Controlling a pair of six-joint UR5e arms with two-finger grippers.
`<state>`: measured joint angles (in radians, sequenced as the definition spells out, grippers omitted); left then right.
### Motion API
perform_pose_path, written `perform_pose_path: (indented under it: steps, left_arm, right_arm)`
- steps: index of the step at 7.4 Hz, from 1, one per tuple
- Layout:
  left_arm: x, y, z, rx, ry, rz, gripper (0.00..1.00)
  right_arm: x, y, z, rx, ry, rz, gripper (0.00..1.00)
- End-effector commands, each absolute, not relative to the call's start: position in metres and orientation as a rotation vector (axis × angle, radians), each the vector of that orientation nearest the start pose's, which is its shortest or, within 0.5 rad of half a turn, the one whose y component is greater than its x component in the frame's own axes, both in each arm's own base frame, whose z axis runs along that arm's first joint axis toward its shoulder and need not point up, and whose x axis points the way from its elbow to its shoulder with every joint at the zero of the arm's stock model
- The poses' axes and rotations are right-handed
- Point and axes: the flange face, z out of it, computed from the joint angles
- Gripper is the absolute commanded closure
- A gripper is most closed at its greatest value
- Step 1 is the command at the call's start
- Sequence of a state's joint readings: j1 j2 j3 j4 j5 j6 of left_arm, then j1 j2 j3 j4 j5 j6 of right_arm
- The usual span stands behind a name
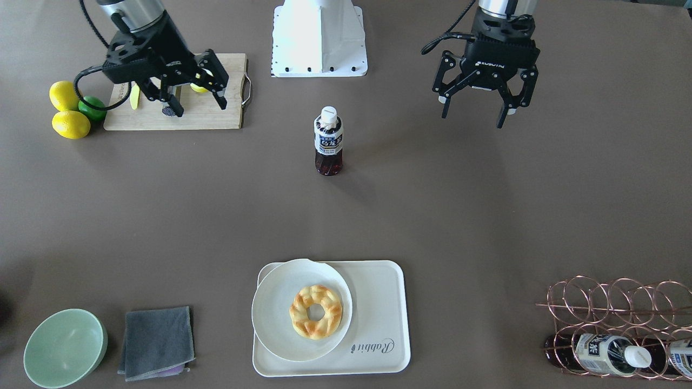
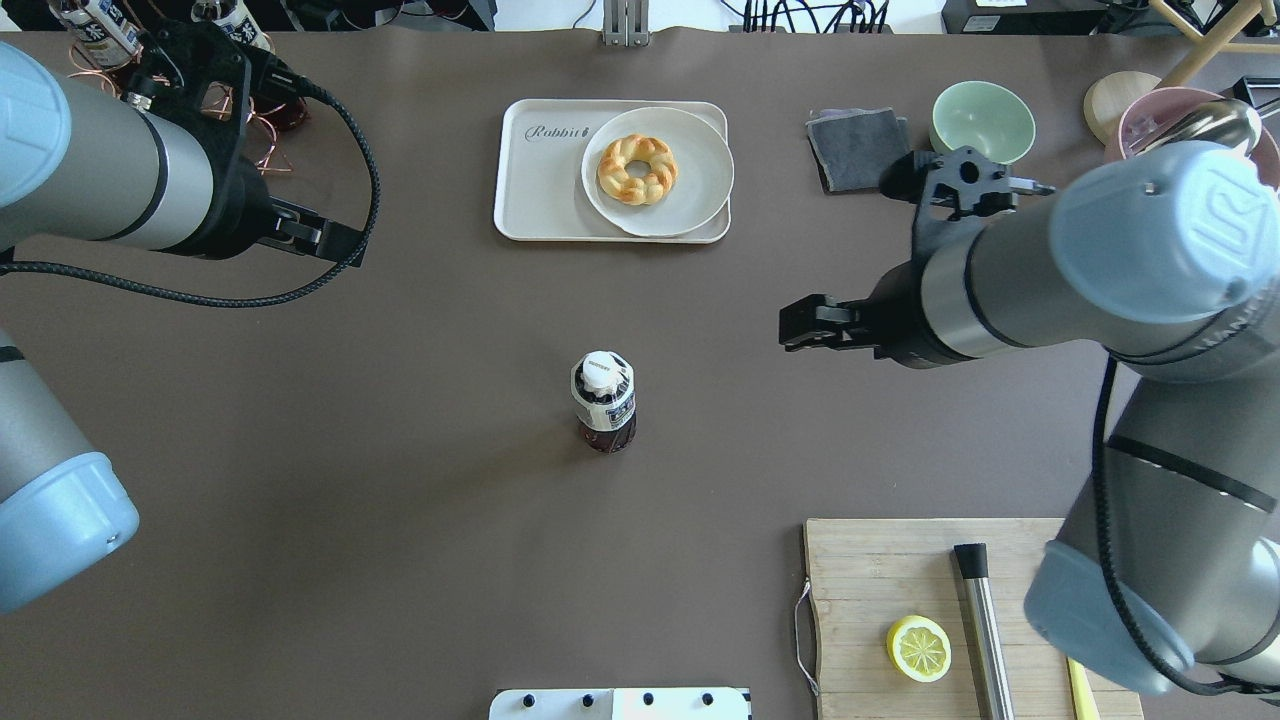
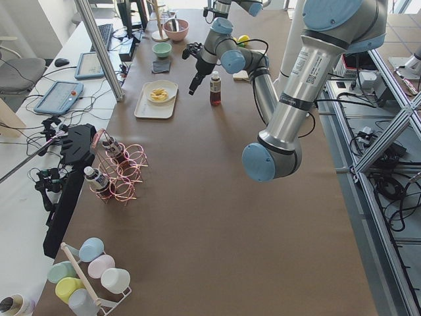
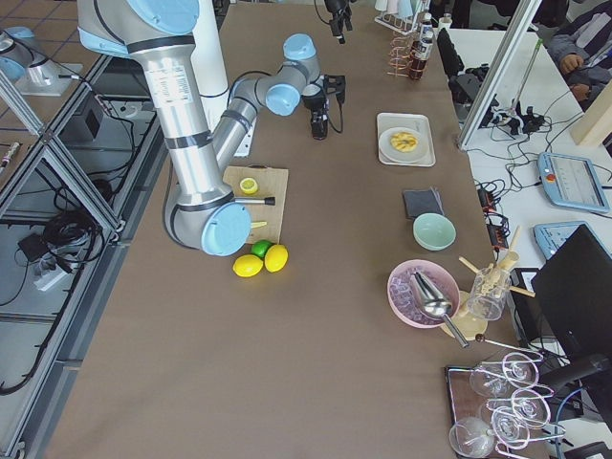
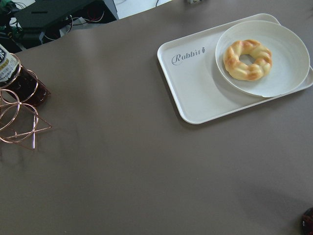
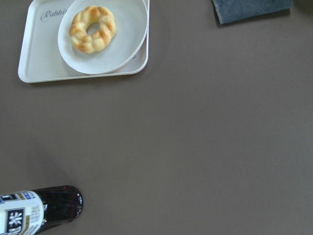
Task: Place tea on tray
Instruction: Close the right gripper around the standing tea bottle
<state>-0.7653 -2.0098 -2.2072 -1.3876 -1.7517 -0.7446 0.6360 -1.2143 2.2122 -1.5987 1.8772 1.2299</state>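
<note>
One tea bottle (image 1: pixel 328 141) stands upright at the table's middle, with a white cap and dark drink; it also shows in the overhead view (image 2: pixel 603 402) and the right wrist view (image 6: pixel 39 210). The cream tray (image 1: pixel 378 319) with "Rabbit" script lies at the table's far side from the robot (image 2: pixel 540 170). It bears a round white plate (image 1: pixel 281 319) with a doughnut (image 1: pixel 316 312). My left gripper (image 1: pixel 476 111) is open and empty, raised to one side of the bottle. My right gripper (image 1: pixel 197 105) is open and empty over bare table between the wooden board (image 1: pixel 216 116) and the tray.
A copper wire rack (image 1: pixel 616 324) holds more tea bottles at the corner on my left. A green bowl (image 1: pixel 65 348) and a grey cloth (image 1: pixel 157 341) lie beside the tray. Lemons (image 1: pixel 70 124) and a lime (image 1: pixel 92 107) sit by the board.
</note>
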Motion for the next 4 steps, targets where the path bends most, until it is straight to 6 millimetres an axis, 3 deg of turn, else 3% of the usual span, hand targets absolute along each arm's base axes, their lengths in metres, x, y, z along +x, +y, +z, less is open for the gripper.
perform_pose_path:
  steps: [1,2,3,4]
  left_arm:
    - [0.281,-0.45,0.203,0.48,0.722,0.124,0.03]
    - [0.271,-0.454,0.213,0.489,0.701,0.14,0.03]
    - [0.247,-0.464,0.229,0.517,0.679,0.17,0.03]
    - [0.229,-0.463,0.253,0.506,0.719,0.19,0.03]
  right_arm:
    - [-0.411,-0.319,0.093,0.189,-0.919,0.136,0.11]
    - [-0.442,-0.306,0.08,0.221,-0.908,0.129,0.12]
    - [-0.476,-0.316,0.06,0.22,-0.887,0.129,0.12]
    - [-0.496,-0.332,0.047,0.223,-0.864,0.136,0.13]
